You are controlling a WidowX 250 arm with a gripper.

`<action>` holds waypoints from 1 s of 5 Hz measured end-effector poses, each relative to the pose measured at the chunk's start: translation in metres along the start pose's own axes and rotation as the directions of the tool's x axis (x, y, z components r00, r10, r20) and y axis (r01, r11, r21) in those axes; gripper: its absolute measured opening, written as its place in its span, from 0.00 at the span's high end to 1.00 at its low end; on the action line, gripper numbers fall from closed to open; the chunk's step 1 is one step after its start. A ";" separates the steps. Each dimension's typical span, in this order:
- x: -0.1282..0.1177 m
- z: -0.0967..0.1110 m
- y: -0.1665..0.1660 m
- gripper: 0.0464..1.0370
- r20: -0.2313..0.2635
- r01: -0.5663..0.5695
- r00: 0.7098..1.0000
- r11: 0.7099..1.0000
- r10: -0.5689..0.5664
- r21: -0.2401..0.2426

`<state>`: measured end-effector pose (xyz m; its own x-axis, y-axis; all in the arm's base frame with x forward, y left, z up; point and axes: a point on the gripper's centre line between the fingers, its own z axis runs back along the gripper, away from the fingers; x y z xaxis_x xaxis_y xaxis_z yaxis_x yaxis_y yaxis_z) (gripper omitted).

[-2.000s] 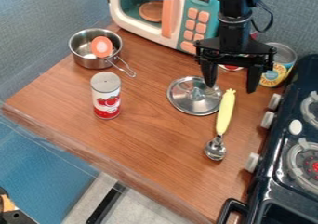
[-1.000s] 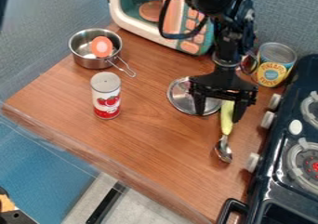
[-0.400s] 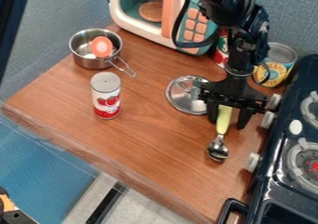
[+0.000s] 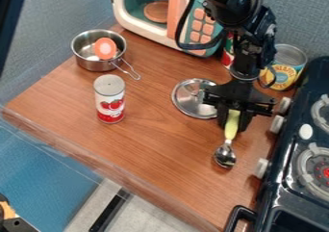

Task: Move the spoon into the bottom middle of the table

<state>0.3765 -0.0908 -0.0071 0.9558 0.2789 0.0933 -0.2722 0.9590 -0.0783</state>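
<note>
Pinching spoon [image 4: 229,135] by its handle, end effector [image 4: 233,126] closed to handle width; long axis runs from the grip towards the near edge of the desk [image 4: 151,147], bowl outermost.

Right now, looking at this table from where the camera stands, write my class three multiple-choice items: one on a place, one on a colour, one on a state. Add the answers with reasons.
1. Where is the orange round piece?
A) On the lid
B) On the stove
C) In the metal pot

2. What colour is the handle of the spoon?
A) Yellow
B) Blue
C) Red

3. What is the tool doing?
A) Standing wide open over the pot
B) Holding the spoon by its handle
C) Gripping the can

Answers:
1: C, the piece sits inside the pot's rim.
2: A, the handle shows pale yellow above the metal bowl.
3: B, the fingers are closed in on both sides of the handle.
</note>
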 end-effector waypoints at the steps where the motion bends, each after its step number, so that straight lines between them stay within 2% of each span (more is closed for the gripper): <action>1: -0.006 0.017 0.005 0.65 -0.006 -0.034 0.999 0.999 0.034 -0.022; 2: -0.008 0.053 0.027 0.65 0.018 -0.180 0.983 0.981 0.182 -0.068; 3: -0.009 0.079 0.049 0.65 0.026 -0.364 0.928 0.922 0.371 -0.133; 4: -0.022 0.102 0.068 0.65 0.063 -0.560 0.810 0.801 0.583 -0.210; 5: -0.034 0.104 0.069 0.65 0.030 -0.751 0.633 0.624 0.773 -0.215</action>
<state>0.3136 -0.0290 0.0875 0.3915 0.9197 0.0279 -0.8640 0.3779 -0.3328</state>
